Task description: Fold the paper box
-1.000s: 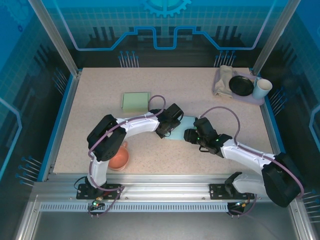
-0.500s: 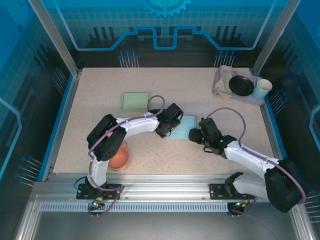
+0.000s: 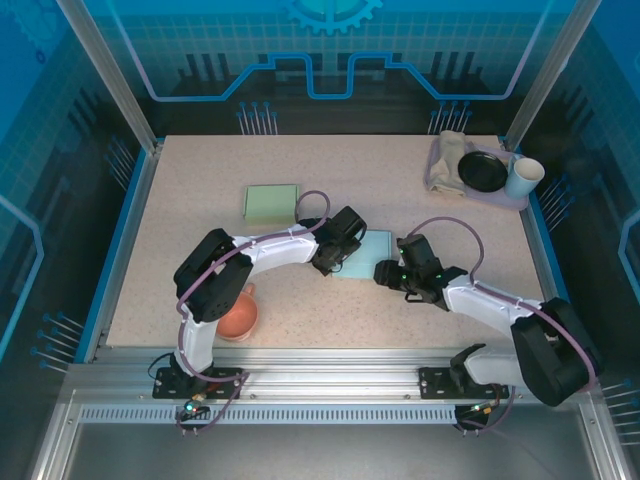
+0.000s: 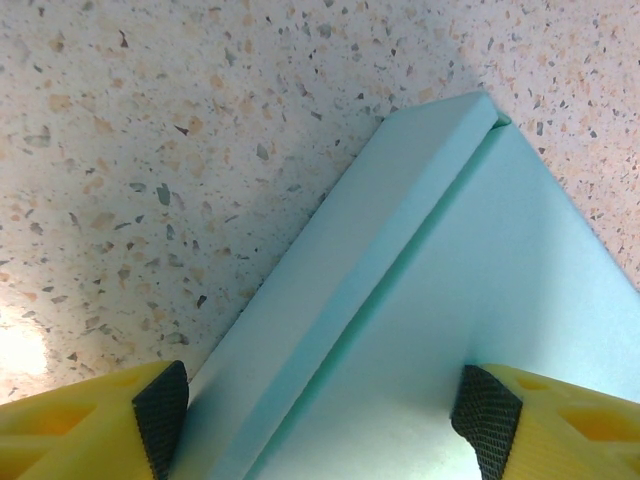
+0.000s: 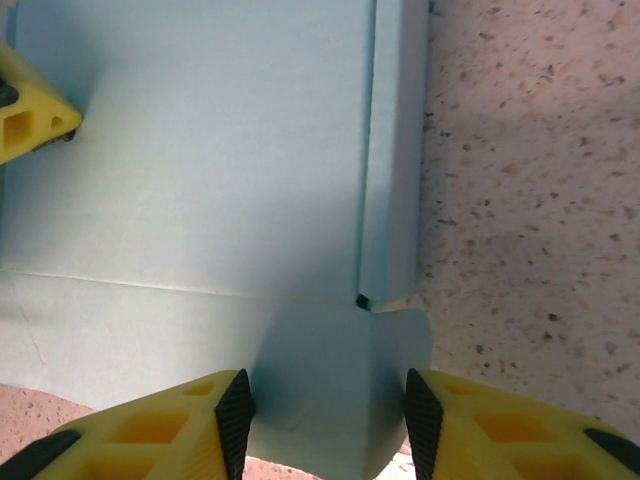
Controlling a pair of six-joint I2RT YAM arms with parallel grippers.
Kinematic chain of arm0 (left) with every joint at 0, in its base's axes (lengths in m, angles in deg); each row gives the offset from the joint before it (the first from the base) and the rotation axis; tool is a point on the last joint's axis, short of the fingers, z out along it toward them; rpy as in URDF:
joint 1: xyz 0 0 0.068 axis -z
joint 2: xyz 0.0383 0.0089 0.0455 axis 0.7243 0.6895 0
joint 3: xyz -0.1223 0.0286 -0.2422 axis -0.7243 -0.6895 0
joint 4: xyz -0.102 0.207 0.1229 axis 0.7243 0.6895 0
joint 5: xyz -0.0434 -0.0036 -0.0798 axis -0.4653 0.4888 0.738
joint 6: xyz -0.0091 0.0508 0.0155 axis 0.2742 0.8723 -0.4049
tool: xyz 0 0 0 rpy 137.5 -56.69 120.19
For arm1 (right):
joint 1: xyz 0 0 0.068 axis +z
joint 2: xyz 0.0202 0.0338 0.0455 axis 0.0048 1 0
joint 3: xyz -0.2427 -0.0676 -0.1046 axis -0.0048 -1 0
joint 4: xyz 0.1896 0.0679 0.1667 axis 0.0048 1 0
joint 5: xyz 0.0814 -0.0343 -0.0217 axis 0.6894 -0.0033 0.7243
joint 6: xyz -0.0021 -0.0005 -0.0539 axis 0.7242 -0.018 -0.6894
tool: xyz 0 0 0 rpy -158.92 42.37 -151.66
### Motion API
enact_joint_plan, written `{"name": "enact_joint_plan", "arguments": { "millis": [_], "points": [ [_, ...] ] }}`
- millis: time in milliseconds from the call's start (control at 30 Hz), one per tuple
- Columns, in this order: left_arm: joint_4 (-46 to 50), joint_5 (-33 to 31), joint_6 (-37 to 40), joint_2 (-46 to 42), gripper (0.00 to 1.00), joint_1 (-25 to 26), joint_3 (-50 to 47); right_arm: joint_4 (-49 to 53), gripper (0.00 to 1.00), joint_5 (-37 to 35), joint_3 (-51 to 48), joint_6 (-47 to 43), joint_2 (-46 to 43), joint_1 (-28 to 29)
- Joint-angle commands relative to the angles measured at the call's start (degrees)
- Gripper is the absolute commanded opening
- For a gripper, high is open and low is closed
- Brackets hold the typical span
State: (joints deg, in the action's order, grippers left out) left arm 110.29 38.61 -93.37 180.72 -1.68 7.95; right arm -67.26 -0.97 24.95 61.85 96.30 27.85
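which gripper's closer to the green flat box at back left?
Left. The left gripper is at the left edge of the blue paper box, just right of and in front of the green box. The right gripper is farther right, at its near-right flap.

On my overhead feed the counter [image 3: 200, 180] is a pale, speckled slab with blue edging down its left and right sides. The paper box [image 3: 370, 248] lies flat on it near the middle. It is light blue, with one long edge folded over into a narrow strip and a rounded flap at one end. Further back and to the left I see a pale green flat card [image 3: 272, 203], well apart from the box. A salmon bowl [image 3: 238, 318] sits near the front edge on the left. A lavender tray [image 3: 490, 196] sits in the far right corner.
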Motion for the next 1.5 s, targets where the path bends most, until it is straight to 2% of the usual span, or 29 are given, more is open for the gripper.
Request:
{"name": "enact_joint_plan", "arguments": {
  "millis": [0, 533, 1000, 1167, 1467],
  "points": [
    [6.1, 0.9, -1.0, 3.7, 0.75, -0.5, -1.8, -2.3, 0.46, 3.7, 0.1, 0.4, 0.8, -0.6],
    [5.5, 1.0, -1.2, 4.7, 0.74, -0.5, -2.3, -3.7, 0.40, -4.3, -2.3, 0.4, -1.5, 0.5],
    [5.2, 1.4, -0.5, 5.2, 0.74, -0.5, -2.2, -8.5, 0.39, -4.9, -2.8, 0.5, 1.0, 0.7],
    [5.5, 1.4, -0.3, 5.2, 0.74, -0.6, -2.3, -14.0, 0.38, -8.8, -5.5, 0.5, 1.1, 1.3],
    [4.9, 2.1, 0.1, 5.5, 0.74, -0.7, -2.7, -30.5, 0.38, -13.5, -11.9, -0.4, 4.3, 3.2]
  ]
}}
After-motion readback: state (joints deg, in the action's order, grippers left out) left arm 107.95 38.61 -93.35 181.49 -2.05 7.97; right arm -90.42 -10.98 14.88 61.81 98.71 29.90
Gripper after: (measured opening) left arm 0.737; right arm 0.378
